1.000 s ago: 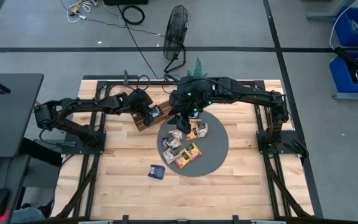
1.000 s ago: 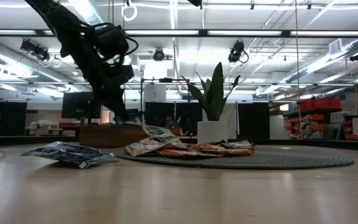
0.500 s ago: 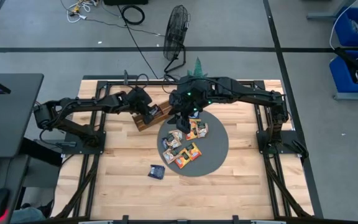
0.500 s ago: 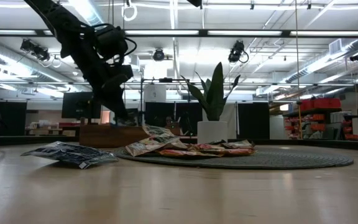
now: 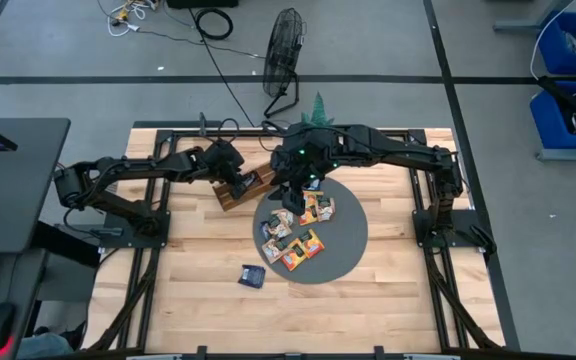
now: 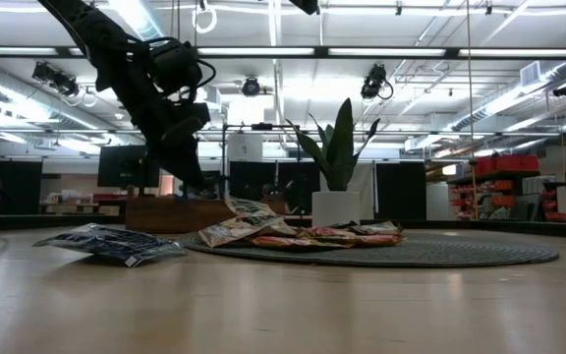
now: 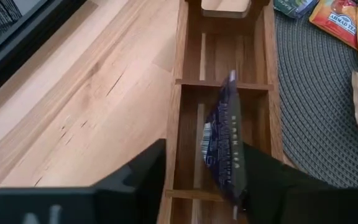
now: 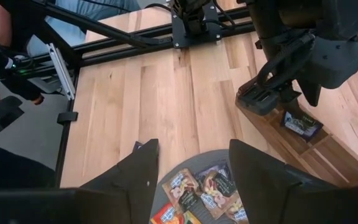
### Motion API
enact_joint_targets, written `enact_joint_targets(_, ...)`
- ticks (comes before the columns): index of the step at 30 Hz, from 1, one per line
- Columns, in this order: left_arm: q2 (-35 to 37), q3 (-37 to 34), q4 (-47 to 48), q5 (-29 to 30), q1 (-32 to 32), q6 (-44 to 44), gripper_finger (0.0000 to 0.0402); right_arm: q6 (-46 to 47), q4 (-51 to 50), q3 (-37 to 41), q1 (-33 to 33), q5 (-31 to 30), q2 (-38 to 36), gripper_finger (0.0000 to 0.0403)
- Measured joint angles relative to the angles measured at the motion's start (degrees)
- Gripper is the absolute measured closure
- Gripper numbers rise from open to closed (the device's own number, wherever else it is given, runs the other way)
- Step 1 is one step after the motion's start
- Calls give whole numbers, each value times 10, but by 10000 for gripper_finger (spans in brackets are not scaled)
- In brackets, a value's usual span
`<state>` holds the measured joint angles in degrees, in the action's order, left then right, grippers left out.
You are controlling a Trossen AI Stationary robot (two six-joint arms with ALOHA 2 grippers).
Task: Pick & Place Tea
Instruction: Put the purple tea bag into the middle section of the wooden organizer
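1. The left end effector (image 5: 240, 186) hung over the wooden tray (image 5: 251, 187) at the mat's (image 5: 343, 240) back-left edge.
2. In the left wrist view its fingers (image 7: 135, 180) stood apart, and a dark blue sachet (image 7: 224, 142) stood on edge against one finger, over a tray compartment (image 7: 191, 146); whether it was still pinched cannot be told.
3. The right end effector (image 5: 292, 196) hovered above the back of the round grey mat, fingers (image 8: 132, 177) partly open and holding nothing.
4. A cluster of orange and pale sachets (image 5: 296, 228) lay loose on the mat, just in front of the right end effector.
5. One dark sachet (image 5: 252, 276) lay alone on the bare table (image 5: 198, 300), in front of the mat's left edge.
6. A potted plant (image 6: 340, 167) stood behind the mat.
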<state>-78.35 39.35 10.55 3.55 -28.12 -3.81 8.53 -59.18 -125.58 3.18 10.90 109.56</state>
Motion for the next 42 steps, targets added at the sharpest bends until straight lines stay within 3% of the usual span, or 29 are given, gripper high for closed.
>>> enact_joint_targets(11, 0, 0, -4, -11, 0, 13, 148, 0, 0, 0, 0, 0, 0, 202)
enact_joint_targets(16, 13, 0, 6, 37, -2, -18, 149, 0, -8, 0, 0, 0, 0, 202)
enact_joint_targets(20, 57, 29, 40, 42, -8, -11, 162, -7, -36, 0, 0, 0, 0, 202)
enact_joint_targets(26, 158, 126, 130, 19, -6, -18, 177, -21, -65, 7, 0, -1, 0, 203)
enact_joint_targets(30, 223, 173, 224, 34, 12, -41, 183, -36, -84, 27, -8, -45, 0, 203)
enact_joint_targets(34, 289, 175, 295, 36, 36, -97, 191, -42, -75, 75, -16, -49, 1, 203)
enact_joint_targets(42, 367, 153, 403, -23, 109, -213, 200, -14, 33, 187, -24, -27, 1, 203)
